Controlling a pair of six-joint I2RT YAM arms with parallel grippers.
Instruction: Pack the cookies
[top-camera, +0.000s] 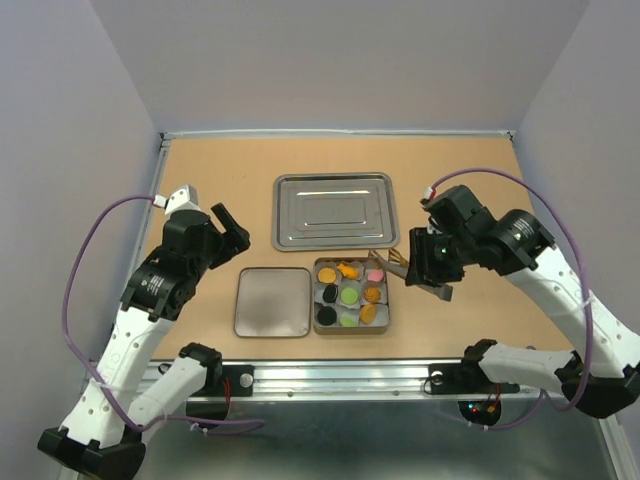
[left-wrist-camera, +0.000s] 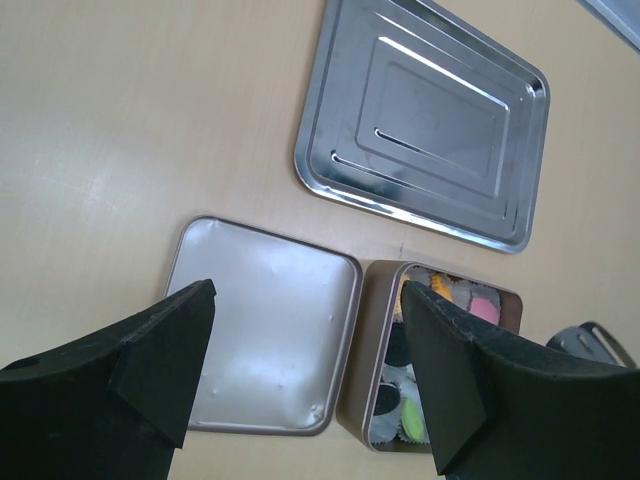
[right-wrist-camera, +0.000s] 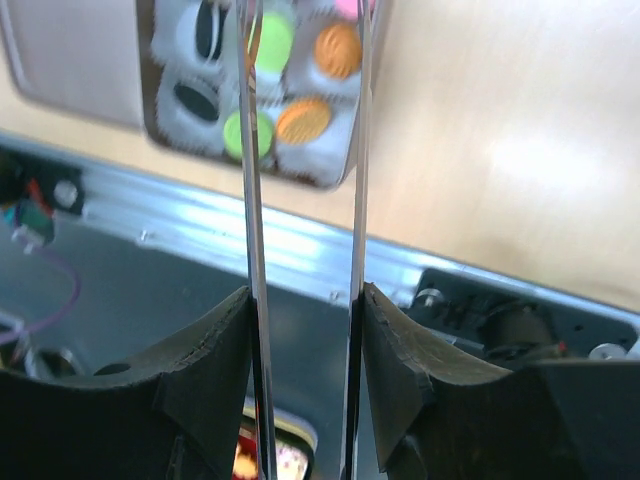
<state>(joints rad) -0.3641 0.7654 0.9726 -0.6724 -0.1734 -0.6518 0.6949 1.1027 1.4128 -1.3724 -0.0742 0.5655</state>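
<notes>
**Tan bench, white walls: cookies sit in the tin, tongs held at its right**

Plain white walls close in a tan bench, and everything below is placed against the open tin near the front middle of it.

Far left of the tin and a little behind it, the left end effector hangs above the bench with its fingers spread wide and nothing between them. Its wrist view looks down past both fingers.

Just beside the tin's left wall lies the tin's lid, flat, inner face up.

Inside the tin, the cookies rest in white paper cups set three by three: orange, black, green and pink discs, one to a cup.

Behind the tin, close to it, a ribbed silver tray lies flat.

Right of the tin, the right end effector is partly closed, clamped on a pair of thin metal tongs. The two blades run straight out between its fingers, towards the tin's far right corner. Whether the tips touch anything cannot be told.
</notes>
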